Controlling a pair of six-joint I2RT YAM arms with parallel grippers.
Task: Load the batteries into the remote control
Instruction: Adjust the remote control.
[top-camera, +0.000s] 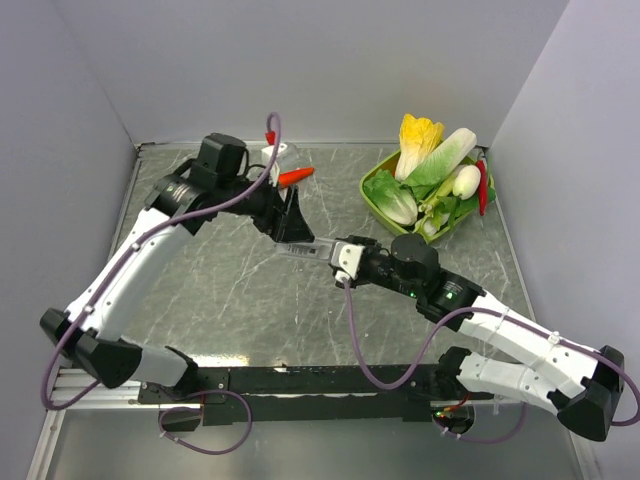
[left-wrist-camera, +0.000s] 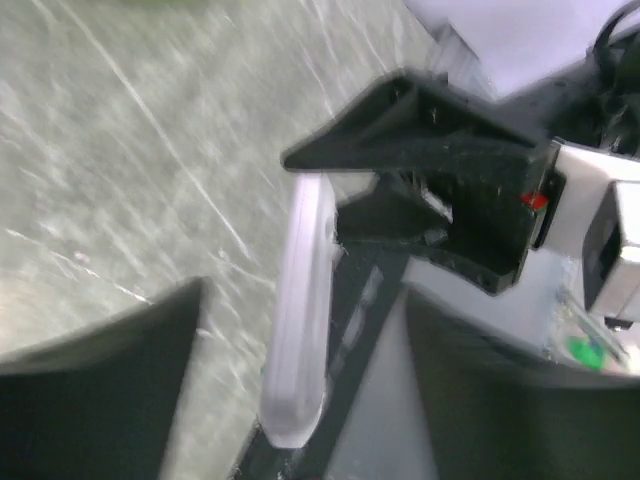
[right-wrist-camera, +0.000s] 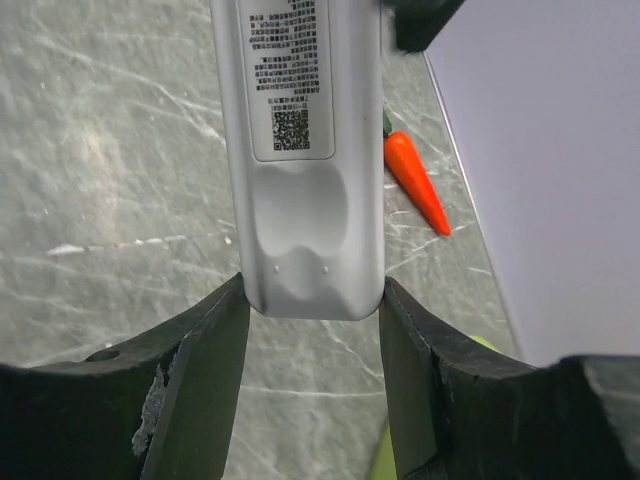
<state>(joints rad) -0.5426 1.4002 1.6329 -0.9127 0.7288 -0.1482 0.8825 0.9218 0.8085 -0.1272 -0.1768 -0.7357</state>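
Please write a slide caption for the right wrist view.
Right tool grips the remote control by one end, label facing camera; orange carrot lies beyond.

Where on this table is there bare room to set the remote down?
Bare tabletop lies near-left, between the left arm and the base rail, and in the strip between the carrot and the green vegetable tray. The centre is crowded: left gripper and right gripper meet at the remote control.

The left arm and right arm meet mid-table, the remote control bridging them, barring the centre. Bare table lies open near left. A carrot and a green vegetable tray crowd the far side.
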